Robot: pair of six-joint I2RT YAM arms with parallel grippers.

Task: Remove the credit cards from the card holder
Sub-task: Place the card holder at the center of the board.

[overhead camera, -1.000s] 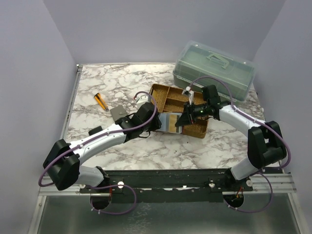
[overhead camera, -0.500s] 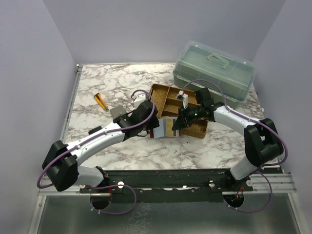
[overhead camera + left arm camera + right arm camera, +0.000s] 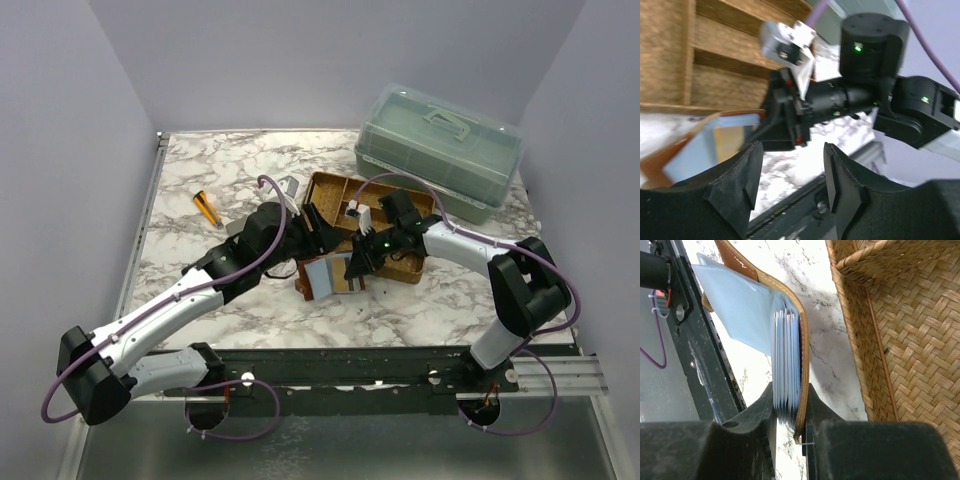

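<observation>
The card holder [image 3: 322, 276] is seen held open above the marble table [image 3: 230, 170], just beside the near edge of the woven tray [image 3: 330, 181] and not far from the black rail [image 3: 340, 365] along the table's front edge. Its right-hand side is clamped edge-on by the right gripper [image 3: 789, 410], the brown leather cover and a stack of light-blue sleeves being pinched together between the two fingers. The left gripper [image 3: 792, 150] is held above the tray's near-left corner, its fingers apart with nothing between them, and is pointed toward the right gripper. The space between the two grippers is narrow. A clear plastic box [image 3: 440, 150] is set against the tray's far right side. Bare marble is left open toward the far left, where only an orange marker [image 3: 208, 208] is seen. The table is closed in by walls at the left, back and right.
</observation>
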